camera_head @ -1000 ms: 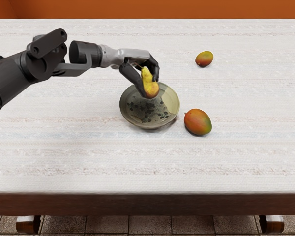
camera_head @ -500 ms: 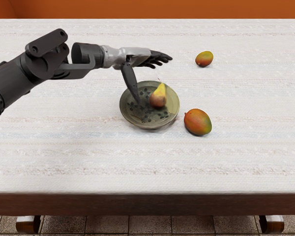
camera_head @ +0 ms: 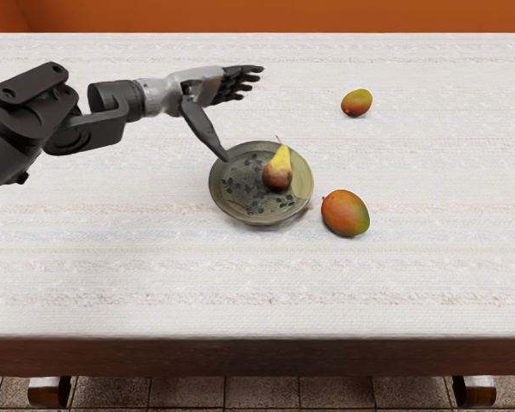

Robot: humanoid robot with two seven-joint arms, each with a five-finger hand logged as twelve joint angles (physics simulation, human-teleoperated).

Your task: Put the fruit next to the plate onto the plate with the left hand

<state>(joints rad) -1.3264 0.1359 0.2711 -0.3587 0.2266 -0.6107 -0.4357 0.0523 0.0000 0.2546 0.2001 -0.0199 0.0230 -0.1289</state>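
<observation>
— Where is the pear?

— On the plate, right of its centre, toward the far rim. Its round russet base faces the camera, and its yellow neck tilts up and away. Nothing touches it but the plate.

— And the plate itself?

— A round olive-green dish with dark speckled markings, sitting flat near the middle of the table.

— Does the left hand have hold of anything?

— No, it is empty. It hangs above the table, up and to the left of the plate, quite clear of the pear. The fingers are stretched out straight toward the right, slightly fanned. The thumb sticks down on a slant, and its tip ends right at the plate's left rim. I cannot tell whether it touches the rim.

— Where does the arm come in?

— The left arm enters from the left edge, with dark bulky links and then a silver wrist.

— What else lies on the table?

— A large mango, red and green, lies on the tabletop just beside the plate's right edge. A small mango is well apart from it, further back on the right.
</observation>
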